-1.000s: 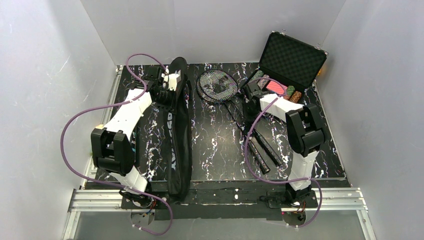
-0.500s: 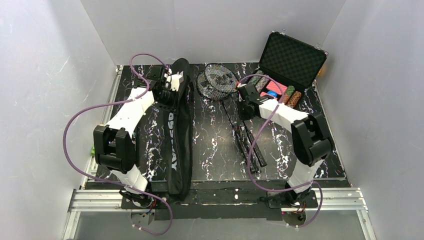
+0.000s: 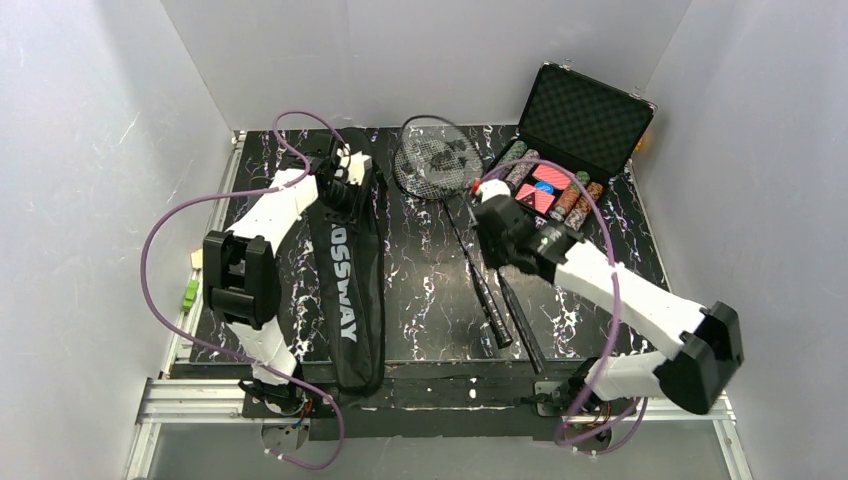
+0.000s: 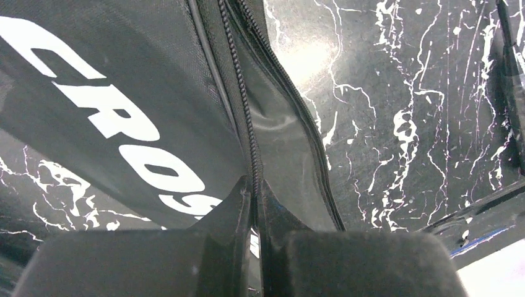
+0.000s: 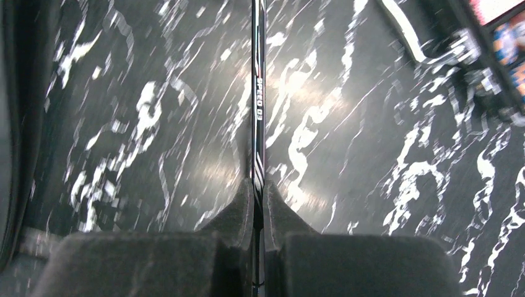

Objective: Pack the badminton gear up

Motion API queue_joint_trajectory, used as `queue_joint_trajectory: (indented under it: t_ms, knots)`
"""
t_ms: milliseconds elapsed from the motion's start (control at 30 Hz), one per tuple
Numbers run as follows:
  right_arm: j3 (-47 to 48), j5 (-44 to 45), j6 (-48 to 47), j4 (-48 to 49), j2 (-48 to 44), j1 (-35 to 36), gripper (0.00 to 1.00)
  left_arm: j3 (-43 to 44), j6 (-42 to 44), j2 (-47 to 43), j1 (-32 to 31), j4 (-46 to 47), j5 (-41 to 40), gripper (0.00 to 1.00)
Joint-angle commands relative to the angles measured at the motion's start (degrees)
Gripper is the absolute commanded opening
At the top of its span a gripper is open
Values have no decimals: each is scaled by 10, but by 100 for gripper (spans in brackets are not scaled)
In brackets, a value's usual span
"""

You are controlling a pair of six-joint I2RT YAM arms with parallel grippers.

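Note:
The long black CROSSWAY racket bag (image 3: 346,300) lies lengthwise on the left of the table. My left gripper (image 3: 347,192) is shut on the bag's zipper edge (image 4: 251,142) near its far end, and the opening gapes beside it (image 4: 278,136). Two dark rackets (image 3: 436,160) lie in the middle, heads far, handles (image 3: 497,325) near. My right gripper (image 3: 482,200) is shut on one racket's thin shaft (image 5: 258,105), just below the heads. No shuttlecocks, tube or lid are in view.
An open black hard case (image 3: 575,125) with coloured poker chips (image 3: 550,192) stands at the back right, close to my right gripper. A small green object (image 3: 189,294) sits off the table's left edge. White walls enclose the table.
My right arm has swung out to the right, and the rackets have shifted left, their handles turning toward the near edge. My left gripper has moved slightly right and nearer with the bag's edge.

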Motion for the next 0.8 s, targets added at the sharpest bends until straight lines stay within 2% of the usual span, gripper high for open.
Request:
queue_joint_trajectory:
  t_ms: [0, 167, 267, 400, 533, 767]
  knots:
    - [-34, 62, 70, -109, -62, 107, 1, 36, -6, 12, -2, 11, 3, 0]
    - [-41, 127, 179, -242, -56, 261, 1, 55, -7, 32, -2, 8, 4, 0]
    - [-33, 178, 252, -318, -17, 345, 1, 55, -5, 32, -1, 9, 1, 0]
    - [0, 222, 322, -405, 48, 423, 1, 50, 1, 30, -1, 8, -7, 0]
    - [28, 247, 365, -462, 88, 468, 1, 47, 5, 30, -2, 7, -13, 0]
    - [67, 270, 410, -525, 56, 483, 1, 46, 13, 46, -3, 9, -27, 0]
